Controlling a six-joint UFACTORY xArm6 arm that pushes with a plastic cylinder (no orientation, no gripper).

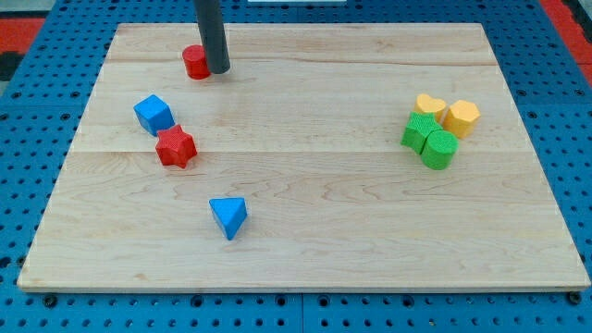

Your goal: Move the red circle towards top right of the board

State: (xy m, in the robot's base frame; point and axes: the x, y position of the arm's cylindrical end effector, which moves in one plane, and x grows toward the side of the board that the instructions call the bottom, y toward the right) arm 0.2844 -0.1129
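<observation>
Board [305, 231] with blocks at both sides, rod at the top left
Blue cube [153, 114] and red star [175, 147] touch; red circle [195, 62] sits near the top edge, my tip [218, 69] touching its right side; blue triangle [228, 217] alone; green blocks [429, 141] and yellow blocks [448, 113] cluster right; no jaws here

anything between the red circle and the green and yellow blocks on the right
No. In the camera view, only bare board lies between the red circle and that cluster; my tip touches the circle's right side.
</observation>
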